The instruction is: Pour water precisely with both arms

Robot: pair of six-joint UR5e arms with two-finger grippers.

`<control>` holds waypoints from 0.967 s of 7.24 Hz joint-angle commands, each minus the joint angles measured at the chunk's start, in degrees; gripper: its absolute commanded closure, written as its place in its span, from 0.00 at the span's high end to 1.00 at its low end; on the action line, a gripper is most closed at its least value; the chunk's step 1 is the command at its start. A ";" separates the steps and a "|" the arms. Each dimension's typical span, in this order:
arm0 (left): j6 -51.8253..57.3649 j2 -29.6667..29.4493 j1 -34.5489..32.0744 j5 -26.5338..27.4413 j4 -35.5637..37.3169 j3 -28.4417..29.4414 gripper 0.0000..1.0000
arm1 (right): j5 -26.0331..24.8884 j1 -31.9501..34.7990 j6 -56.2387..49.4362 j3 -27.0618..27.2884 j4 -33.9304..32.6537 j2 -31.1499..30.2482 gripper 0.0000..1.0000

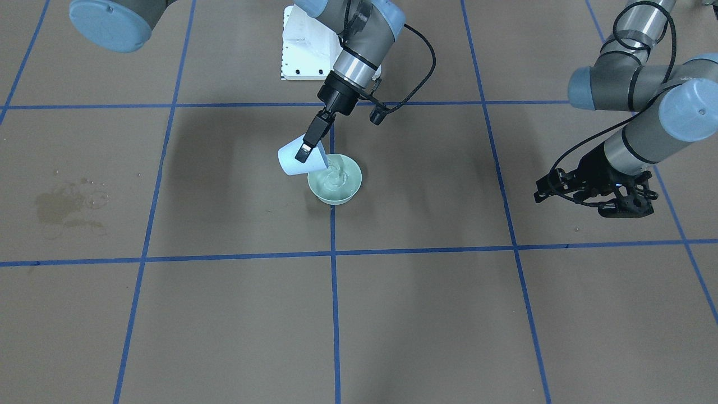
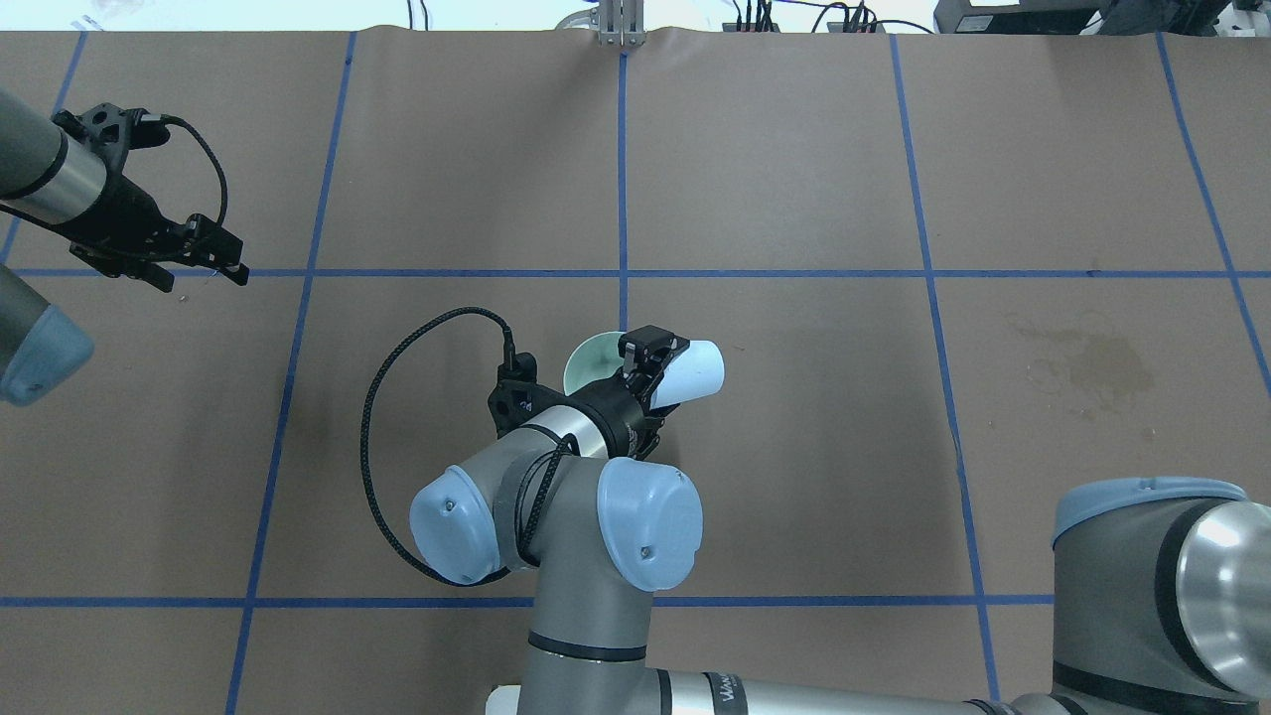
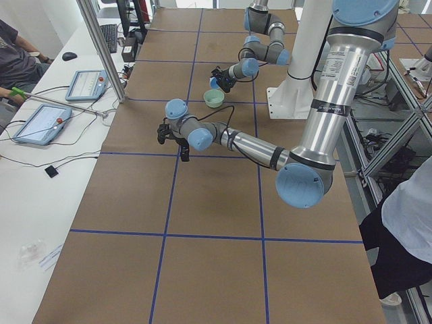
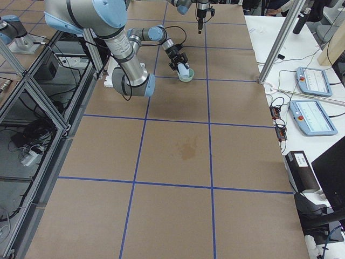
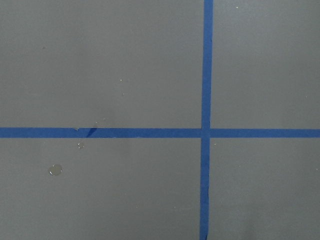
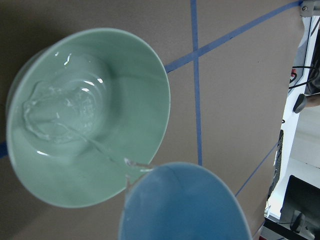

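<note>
The water [image 6: 57, 117] lies mostly pooled in the green bowl [image 6: 145, 125], with a thin stream running off the lip of the tilted blue cup [image 6: 185, 205]. The right gripper [image 1: 305, 151] is clamped on that cup, above the bowl near the middle of the table [image 1: 426, 314]. I'd judge the pour nearly finished. The left gripper [image 2: 199, 260] hangs well aside; its jaws are wide apart.
</note>
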 commanded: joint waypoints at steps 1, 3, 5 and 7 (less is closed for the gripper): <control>-0.07 0.09 -0.08 -0.03 -0.10 0.04 0.99 | -1.23 -0.09 0.00 -5.03 -1.39 3.37 0.33; -0.07 0.17 -0.08 -0.12 -0.36 0.04 0.99 | -2.46 -0.09 0.00 -5.76 -3.75 3.56 0.33; -0.07 0.18 -0.08 -0.12 -0.36 0.12 0.99 | -2.73 -0.09 0.00 -6.20 -4.55 3.56 0.31; -0.07 0.18 -0.08 -0.12 -0.36 0.21 0.99 | -2.73 -0.09 0.00 -6.38 -4.55 3.47 0.30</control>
